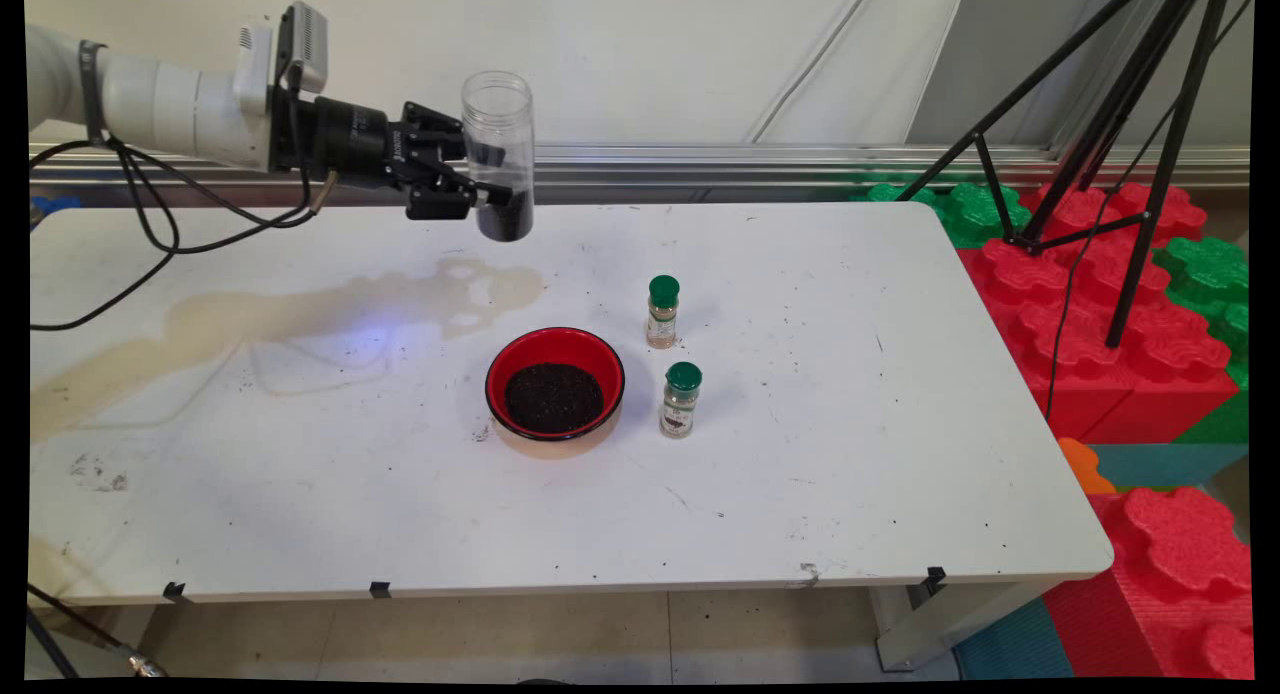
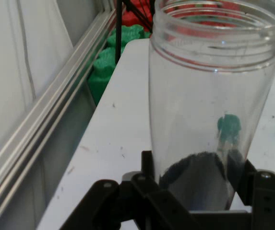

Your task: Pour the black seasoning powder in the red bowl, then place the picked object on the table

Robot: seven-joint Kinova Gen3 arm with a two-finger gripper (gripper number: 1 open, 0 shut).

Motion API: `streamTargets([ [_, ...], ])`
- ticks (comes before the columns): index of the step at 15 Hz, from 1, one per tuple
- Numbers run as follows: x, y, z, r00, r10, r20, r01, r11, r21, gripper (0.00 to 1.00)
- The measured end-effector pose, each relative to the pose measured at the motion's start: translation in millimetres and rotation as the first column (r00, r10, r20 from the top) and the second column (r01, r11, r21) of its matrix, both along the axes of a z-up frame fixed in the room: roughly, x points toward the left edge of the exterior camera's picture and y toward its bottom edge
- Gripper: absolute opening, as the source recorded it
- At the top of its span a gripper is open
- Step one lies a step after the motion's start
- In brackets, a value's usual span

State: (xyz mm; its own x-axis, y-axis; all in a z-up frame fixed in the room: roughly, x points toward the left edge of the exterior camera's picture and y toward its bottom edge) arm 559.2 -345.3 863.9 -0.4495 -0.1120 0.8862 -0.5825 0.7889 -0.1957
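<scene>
The tool [image 1: 478,189] is clamped round an upright clear jar [image 1: 498,154] with a little dark grain left, high over the surface [image 1: 850,494], up-left of the grain-filled red bowl [image 1: 555,383].

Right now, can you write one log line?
gripper: shut on clear jar | jar: upright, dark grains at bottom | below: red bowl of grains, two spice bottles

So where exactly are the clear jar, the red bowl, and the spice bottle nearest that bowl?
clear jar [image 1: 497,124]: main view, on its empty upper wall.
red bowl [image 1: 520,357]: main view, on its inner red rim.
spice bottle [image 1: 681,401]: main view, on its labelled body.
</scene>
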Motion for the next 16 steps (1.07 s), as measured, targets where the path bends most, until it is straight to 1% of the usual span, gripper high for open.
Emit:
streamTargets([
  [6, 16, 20, -8, 0.995, 0.057, -0.082, -0.050, 0.995, 0.091, 0.00],
  [10, 27, 38, -17, 0.992, 0.066, -0.105, -0.052, 0.990, 0.133, 0.00],
  [16, 39, 68, -33, 0.993, 0.053, -0.110, -0.033, 0.984, 0.177, 0.00],
])
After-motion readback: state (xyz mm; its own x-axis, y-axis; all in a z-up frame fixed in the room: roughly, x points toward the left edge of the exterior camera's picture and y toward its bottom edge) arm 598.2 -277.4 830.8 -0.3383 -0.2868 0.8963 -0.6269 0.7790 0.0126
